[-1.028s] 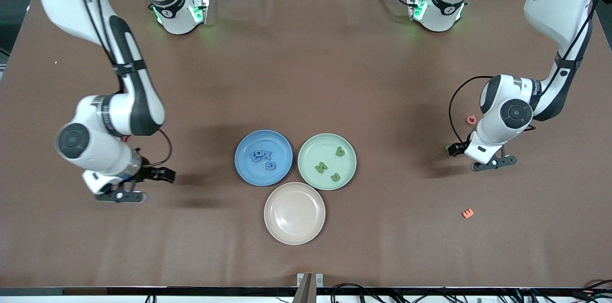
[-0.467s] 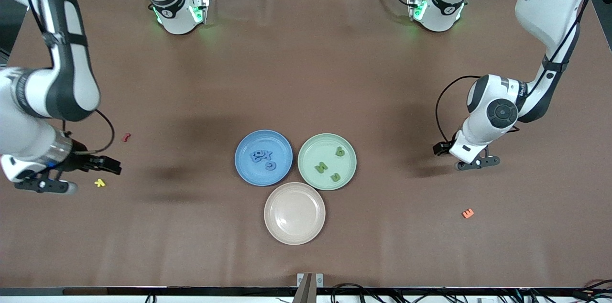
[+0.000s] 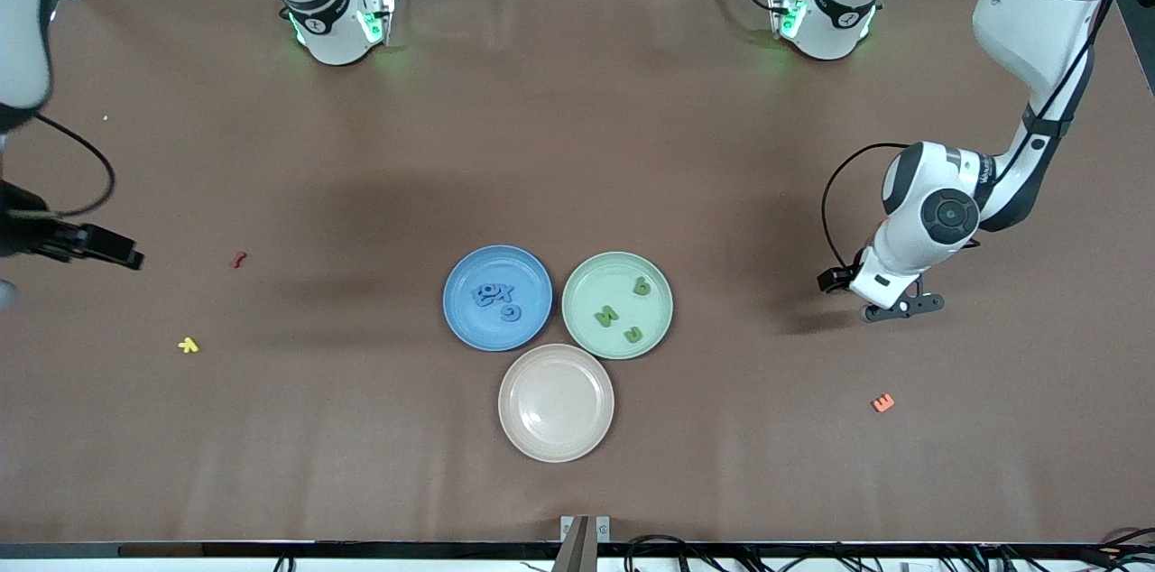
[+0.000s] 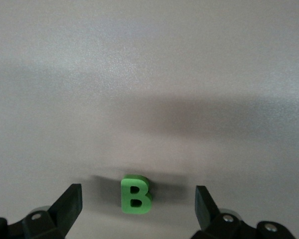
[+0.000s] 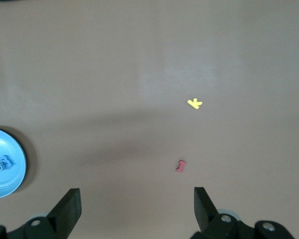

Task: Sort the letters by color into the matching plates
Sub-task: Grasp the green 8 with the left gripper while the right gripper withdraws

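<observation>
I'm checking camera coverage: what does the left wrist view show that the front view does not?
Only the left wrist view shows a green letter B lying on the table, between the open fingers of the left tool. Of the two, only the front view shows the blue plate, the green plate, the beige-pink plate and the orange letter. Both show the brown table.

The right gripper (image 5: 137, 211) is mostly off the front view's edge. The left gripper (image 3: 902, 309) covers a green B (image 4: 136, 193) there. The blue plate (image 5: 5, 164) is cut off in the right wrist view. Its blue letters (image 3: 498, 297) overlap, unreadable.
</observation>
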### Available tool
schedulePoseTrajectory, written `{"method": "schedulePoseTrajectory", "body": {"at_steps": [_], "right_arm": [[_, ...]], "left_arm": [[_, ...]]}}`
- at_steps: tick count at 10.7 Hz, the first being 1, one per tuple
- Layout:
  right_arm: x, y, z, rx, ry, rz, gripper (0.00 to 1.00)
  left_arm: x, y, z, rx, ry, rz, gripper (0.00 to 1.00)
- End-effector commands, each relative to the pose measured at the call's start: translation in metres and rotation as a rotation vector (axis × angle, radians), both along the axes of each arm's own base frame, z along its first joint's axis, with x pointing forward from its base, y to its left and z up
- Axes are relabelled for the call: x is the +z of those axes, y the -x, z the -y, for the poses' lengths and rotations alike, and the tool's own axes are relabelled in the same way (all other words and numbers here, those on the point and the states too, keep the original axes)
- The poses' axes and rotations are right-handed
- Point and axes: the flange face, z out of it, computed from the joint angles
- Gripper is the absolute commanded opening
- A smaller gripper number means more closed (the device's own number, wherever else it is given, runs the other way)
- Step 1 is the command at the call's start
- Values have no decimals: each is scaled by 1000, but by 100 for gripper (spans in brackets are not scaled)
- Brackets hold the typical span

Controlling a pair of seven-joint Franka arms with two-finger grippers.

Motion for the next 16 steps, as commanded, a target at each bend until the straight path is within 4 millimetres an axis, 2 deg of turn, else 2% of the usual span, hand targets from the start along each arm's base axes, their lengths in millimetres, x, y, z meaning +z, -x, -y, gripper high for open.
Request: {"method": "schedulePoseTrajectory", "body": {"at_steps": [1, 2, 5, 6, 7, 9, 12, 15, 16], "right_arm": [[66, 41, 20, -31, 15, 37, 100], [86, 55, 26, -40, 7, 53, 100], [105, 69, 21, -43, -3, 16, 100], [111, 73, 21, -46, -4, 25, 100], [109, 73, 18, -40, -6, 26, 100], [93, 71, 12, -30, -8, 0, 100], [86, 66, 3, -14, 5, -7, 100], [86, 63, -2, -3, 3, -1, 100], [87, 63, 1, -6, 1, 5, 100]], "left_arm": [[-4, 4, -1, 26, 17, -17, 100], [-6, 5, -5, 31, 18, -23, 100], [-7, 5, -7, 38, 20, -24, 100], [-7, 5, -13, 48, 20, -24, 14], [-7, 5, -17, 59, 20, -24, 0], [-7, 5, -15, 58, 20, -24, 0], [-7, 4, -13, 56, 20, -22, 0], [9, -4, -7, 59, 20, 9, 0], [19, -8, 3, 76, 40, 25, 0]]}}
